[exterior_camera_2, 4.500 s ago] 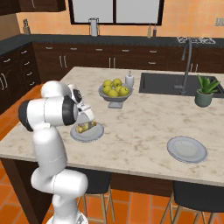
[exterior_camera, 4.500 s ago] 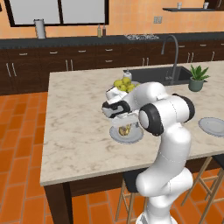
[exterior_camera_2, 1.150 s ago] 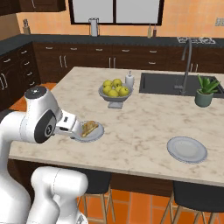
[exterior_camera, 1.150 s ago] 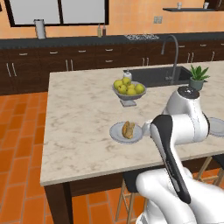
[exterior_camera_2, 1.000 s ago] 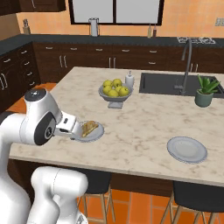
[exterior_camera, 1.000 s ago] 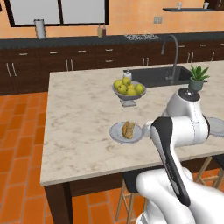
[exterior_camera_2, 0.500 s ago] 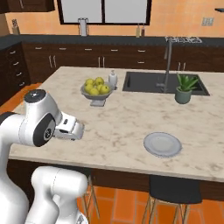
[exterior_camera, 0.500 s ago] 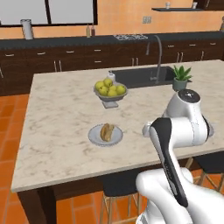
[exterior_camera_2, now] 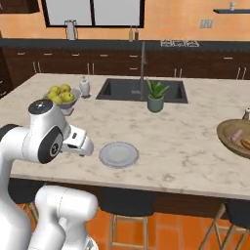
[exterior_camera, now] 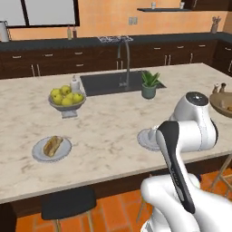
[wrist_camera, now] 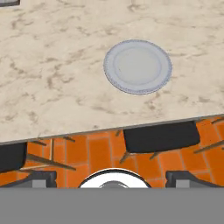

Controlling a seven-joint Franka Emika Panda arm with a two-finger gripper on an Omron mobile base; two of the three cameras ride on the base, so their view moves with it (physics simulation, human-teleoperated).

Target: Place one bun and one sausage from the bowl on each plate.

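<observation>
Gripper [wrist_camera: 113,178] is pulled back off the counter [wrist_camera: 52,65] edge. It hangs over the orange tile floor [wrist_camera: 83,151] and the dark stool [wrist_camera: 159,135] seats. The jaws are wide apart with nothing between them, and both dark fingertips [wrist_camera: 38,178] show low in the hand view.

The empty plate [wrist_camera: 138,66] lies flat on the counter straight ahead of the gripper, near the counter's front edge and well clear of the fingertips. In the right base view this plate [exterior_camera_2: 118,154] sits just right of the hand.

The bowl [exterior_camera_2: 230,137] is far off to the gripper's right, at the end of the counter. A sausage [exterior_camera_2: 238,135] lies inside it (contents beyond that too small to sort out).

The second plate [exterior_camera: 52,148] is well away on the gripper's left, near the front edge. It carries a bun [exterior_camera: 53,145], and whether a sausage lies alongside is too blurred to tell.

The fruit bowl [exterior_camera: 67,97] of yellow-green fruit stands beyond that second plate. The potted plant [exterior_camera_2: 156,96] stands by the sink [exterior_camera_2: 141,90], farther out past the empty plate.
</observation>
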